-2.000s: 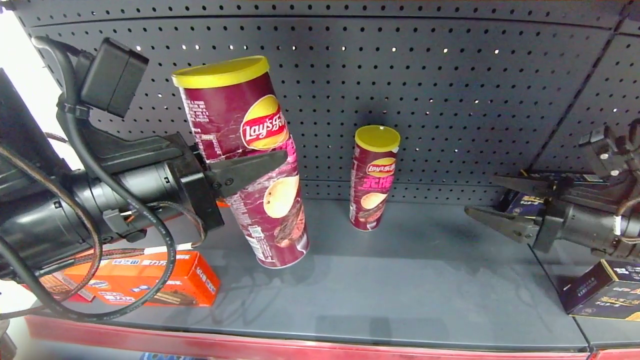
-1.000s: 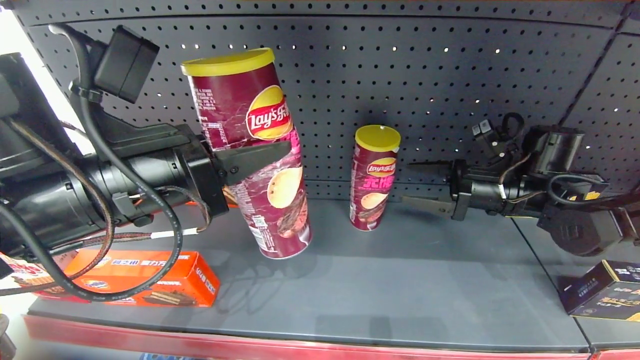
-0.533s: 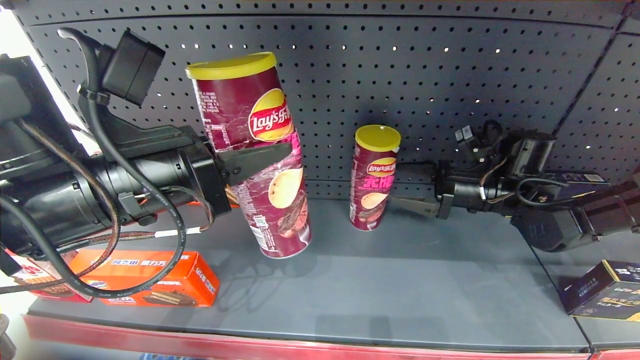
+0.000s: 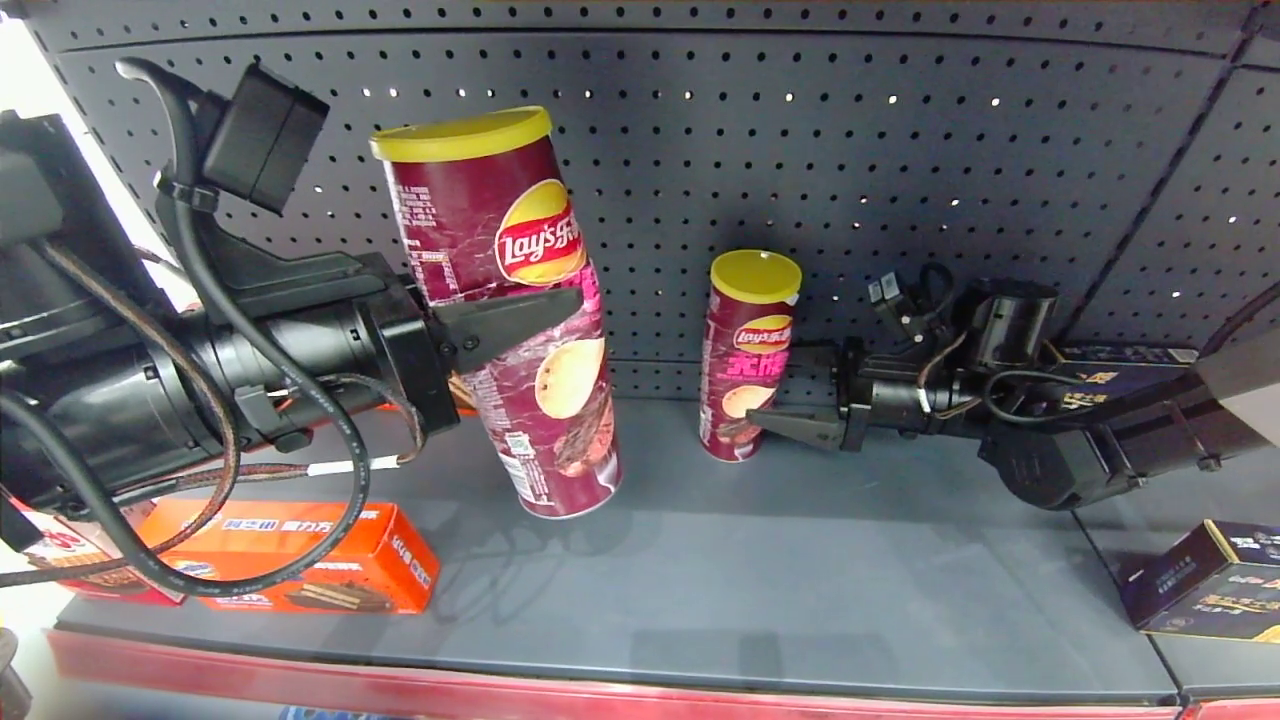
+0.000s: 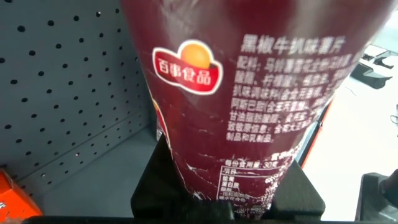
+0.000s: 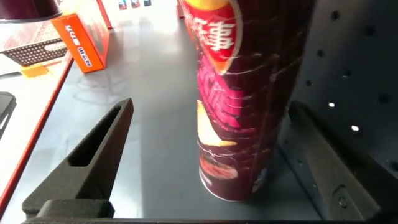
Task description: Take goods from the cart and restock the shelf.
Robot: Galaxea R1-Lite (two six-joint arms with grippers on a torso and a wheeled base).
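The shelf was the biggest thing, a flat gray board with a wall full of holes behind it.

The left gripper came in from the left side and squeezed a big can around its middle. This can was tipped. Its yellow lid leaned to the left and its bottom pointed down at the shelf, toward the front. I could not tell if the bottom touched the shelf or hung just over it.

A second can stood straight up at the back, close to the wall and well apart from the big can. It was on the shelf, all by itself.

The right gripper came in from the right, low down. Its fingers were spread wide, and the second can stood right between them, one finger on the front side and one on the wall side. The fingers did not seem to press on it yet. The can's long way ran up and down, and the fingers lay flat across it, so I think they only had to close to catch it. The right arm was much nearer to this can than the left one was.

An orange box lay flat at the front left. Dark boxes sat at the far right.
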